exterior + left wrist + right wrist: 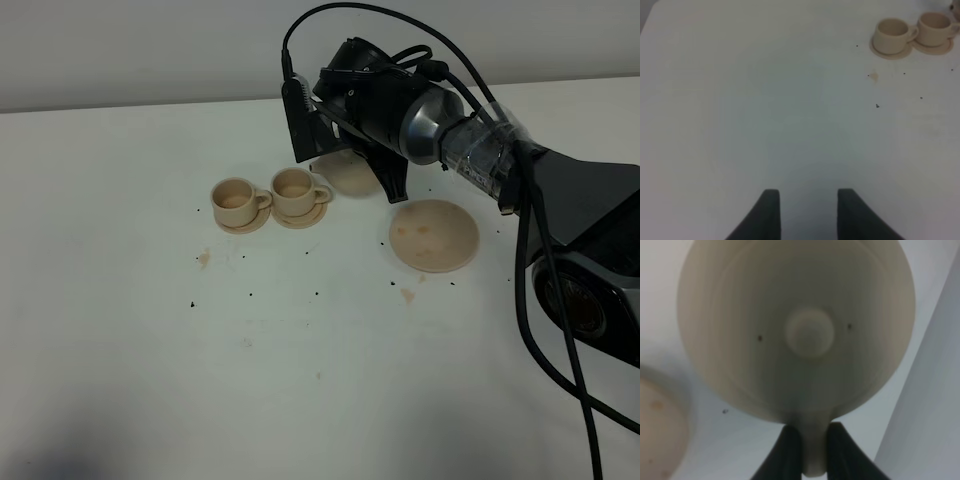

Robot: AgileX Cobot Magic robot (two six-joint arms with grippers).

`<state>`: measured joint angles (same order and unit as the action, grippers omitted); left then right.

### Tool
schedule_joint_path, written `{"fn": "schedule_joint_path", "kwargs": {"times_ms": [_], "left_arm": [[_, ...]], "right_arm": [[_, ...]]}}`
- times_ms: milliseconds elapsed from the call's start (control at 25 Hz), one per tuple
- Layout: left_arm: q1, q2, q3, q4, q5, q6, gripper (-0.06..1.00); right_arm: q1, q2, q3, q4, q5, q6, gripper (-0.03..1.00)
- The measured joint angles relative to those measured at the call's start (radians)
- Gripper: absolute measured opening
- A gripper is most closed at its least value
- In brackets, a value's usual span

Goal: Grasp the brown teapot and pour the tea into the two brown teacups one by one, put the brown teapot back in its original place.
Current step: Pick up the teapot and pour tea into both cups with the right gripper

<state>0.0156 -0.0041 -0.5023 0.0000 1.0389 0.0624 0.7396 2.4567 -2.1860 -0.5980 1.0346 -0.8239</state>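
Observation:
The brown teapot (346,172) is held off the table just behind and to the right of the two teacups, mostly hidden by the arm. My right gripper (388,183) is shut on its loop handle (815,452); the right wrist view is filled by the pot's lid and knob (810,332). The two teacups (236,200) (296,190) stand side by side on their small saucers, and also show in the left wrist view (892,34) (936,26). The flat saucer plate (434,234) lies bare to the right. My left gripper (807,215) is open and empty over bare table.
Small dark specks and a few tan stains (204,258) are scattered on the white table (320,380). The right arm and its cables (560,230) reach in from the right, above the plate. A pale wall (150,50) runs behind the table.

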Motion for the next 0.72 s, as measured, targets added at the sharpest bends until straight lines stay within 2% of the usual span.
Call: {"fn": "schedule_joint_path", "kwargs": {"times_ms": [720], "left_arm": [[0.0,0.0,0.0,0.0,0.0,0.0,0.33]], "right_arm": [[0.033,0.0,0.0,-0.069,-0.011,-0.002,0.13]]}}
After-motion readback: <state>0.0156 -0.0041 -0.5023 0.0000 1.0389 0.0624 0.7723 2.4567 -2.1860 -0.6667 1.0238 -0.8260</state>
